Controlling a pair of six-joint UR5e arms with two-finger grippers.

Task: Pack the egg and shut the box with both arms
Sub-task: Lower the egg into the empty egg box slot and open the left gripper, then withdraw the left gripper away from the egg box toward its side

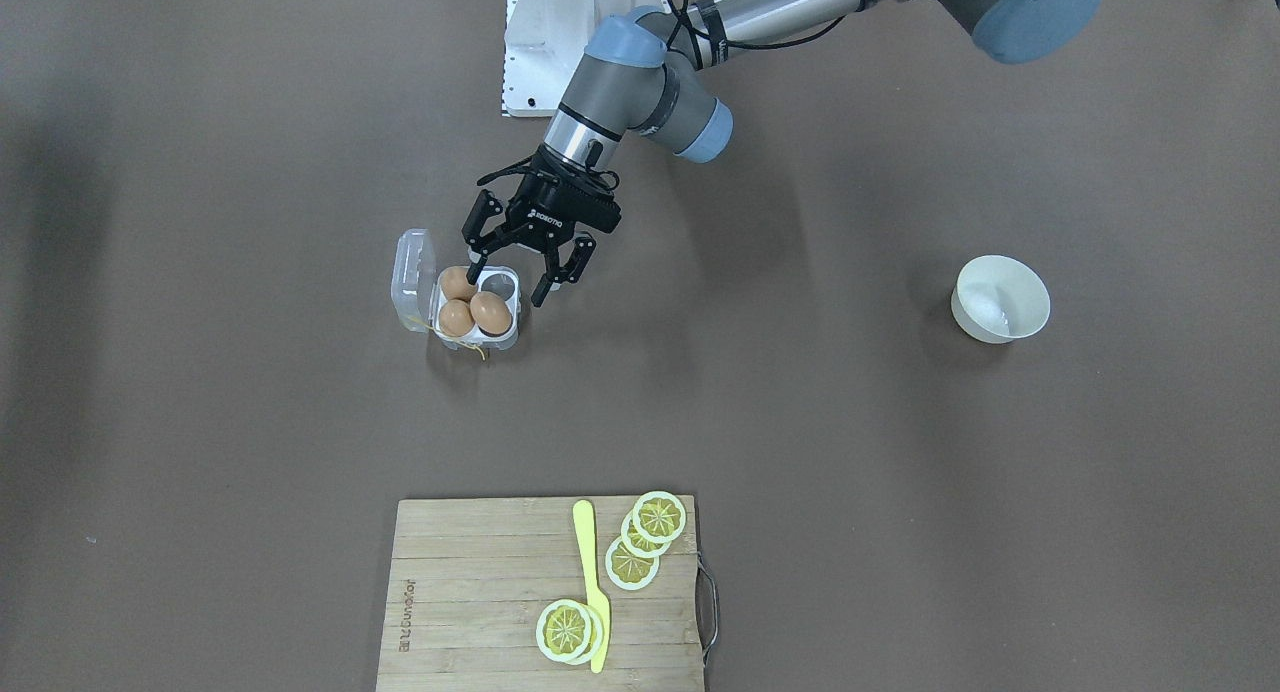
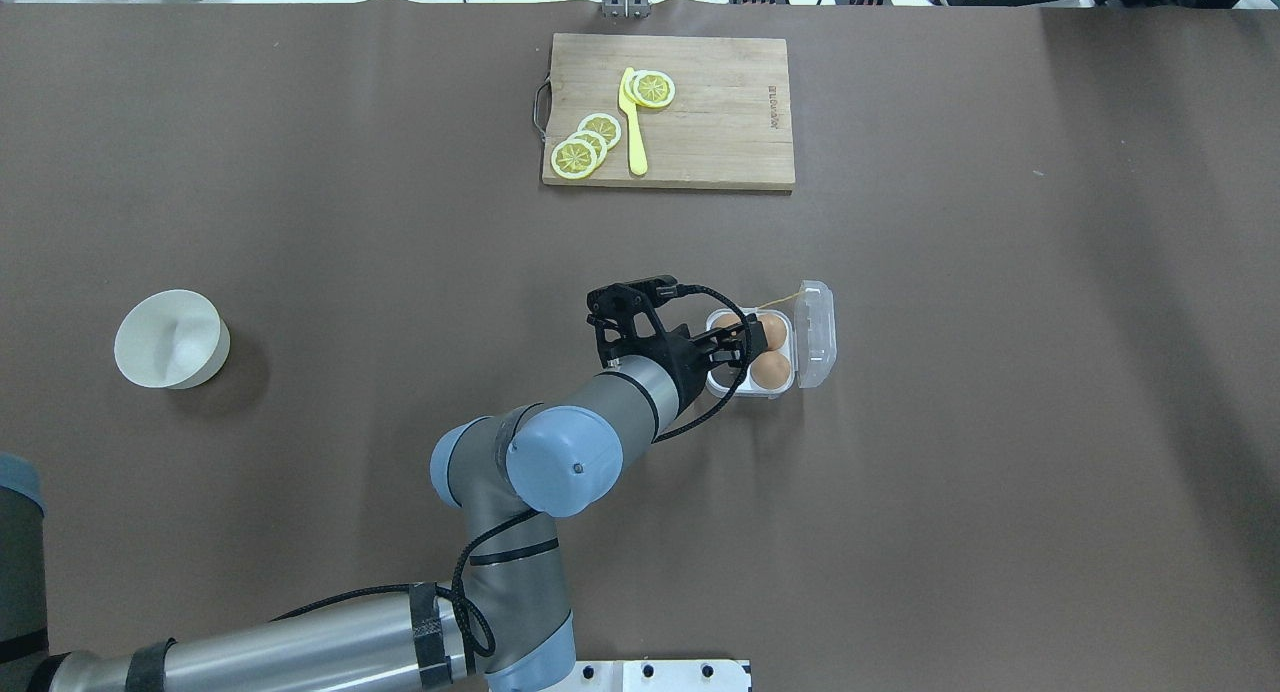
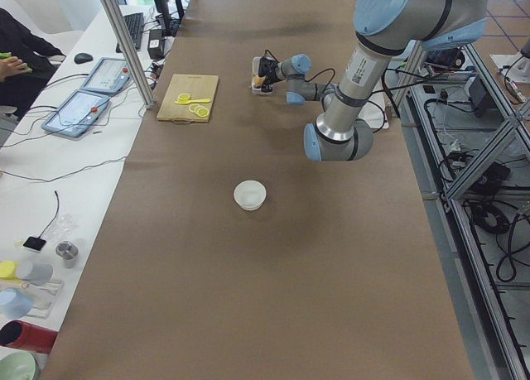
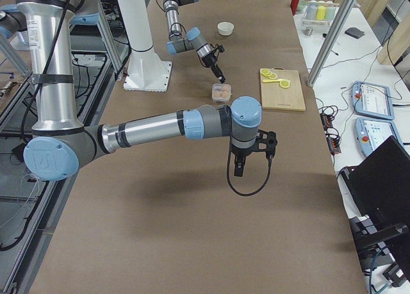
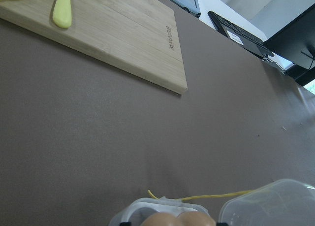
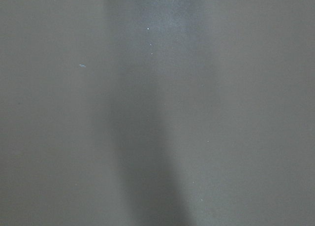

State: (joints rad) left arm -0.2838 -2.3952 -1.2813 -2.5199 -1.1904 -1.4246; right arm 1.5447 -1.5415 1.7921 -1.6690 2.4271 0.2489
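**Table stock, listed left to right in the overhead view**

1. White bowl (image 2: 168, 339): upright on the brown table (image 2: 1000, 422), well apart from everything else.
2. Left arm (image 2: 545, 452): reaches from the near edge towards the box.
3. Wooden cutting board (image 2: 720, 122): at the far edge, carrying lemon slices (image 2: 575, 157) and a yellow knife (image 2: 633, 132).
4. Left gripper (image 1: 507, 284): jaws spread wide and grasping nothing. It is poised just over the box, with one fingertip down at the rim beside an egg.
5. Box (image 1: 500, 340): right of table centre, clear lid (image 2: 818, 334) swung back on the side away from the arm. A yellow string (image 1: 470, 347) trails from its far side.
6. Eggs (image 1: 490, 312): three, light brown, two seated in cells of the box, the third lying tilted on top of its cell.
7. Right arm (image 4: 160, 130): visible only from the right-hand side camera, stretched out over bare table, well apart from the box.
8. Right gripper (image 4: 238, 169): points downward. Its jaws are wide open.
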